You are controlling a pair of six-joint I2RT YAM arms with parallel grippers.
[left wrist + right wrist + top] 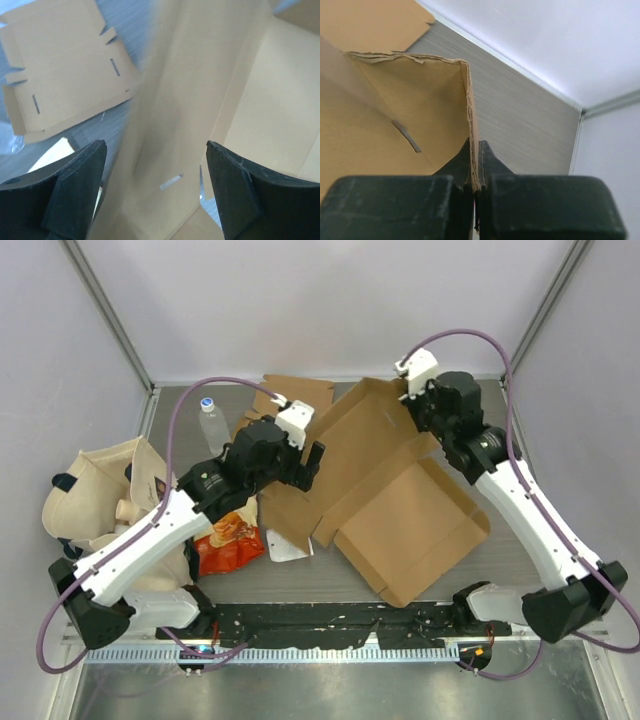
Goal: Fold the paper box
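Cardboard edge [468, 107] inside right end effector [476, 149]

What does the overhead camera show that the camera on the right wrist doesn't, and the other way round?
Only the overhead view: the left claw, open over the paper box, plus a water bottle, a cloth bag, a red snack packet and a second flat cardboard sheet.
Only the right wrist view: the right claw pinched shut on the thin, ragged edge of a raised flap, and a small slot in the cardboard.
Both: the brown box, the grey table and the pale back wall.
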